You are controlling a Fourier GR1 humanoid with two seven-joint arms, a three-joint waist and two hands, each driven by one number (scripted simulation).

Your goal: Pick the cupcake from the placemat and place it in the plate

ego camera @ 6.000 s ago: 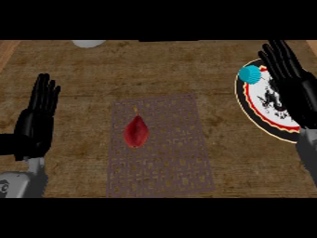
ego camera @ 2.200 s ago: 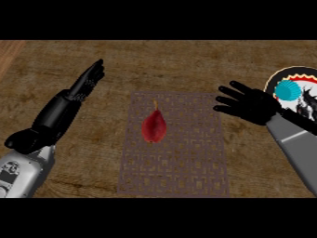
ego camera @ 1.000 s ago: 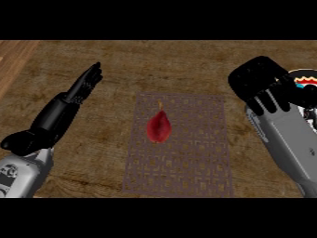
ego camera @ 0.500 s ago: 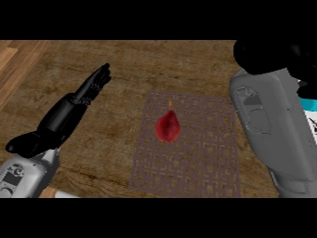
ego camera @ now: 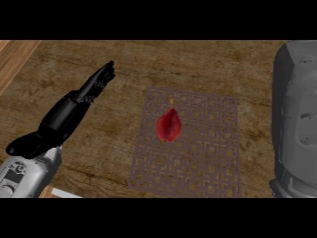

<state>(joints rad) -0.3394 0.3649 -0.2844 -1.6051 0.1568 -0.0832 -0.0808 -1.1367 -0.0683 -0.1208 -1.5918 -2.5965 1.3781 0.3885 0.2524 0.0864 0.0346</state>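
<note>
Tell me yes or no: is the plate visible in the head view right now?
No, only the placemat, the red cupcake, the left hand and a grey forearm show.

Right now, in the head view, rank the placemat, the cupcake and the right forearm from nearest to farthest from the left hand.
From the left hand:
1. Placemat, near edge just right of it.
2. Cupcake, mid-placemat.
3. Right forearm, far right.

The black left hand point(ego camera: 85, 95) is seen edge-on at the view's left, fingers straight, extended from its grey forearm point(ego camera: 23, 174). Only the grey right forearm point(ego camera: 305, 116) is shown, filling the right edge.
</note>
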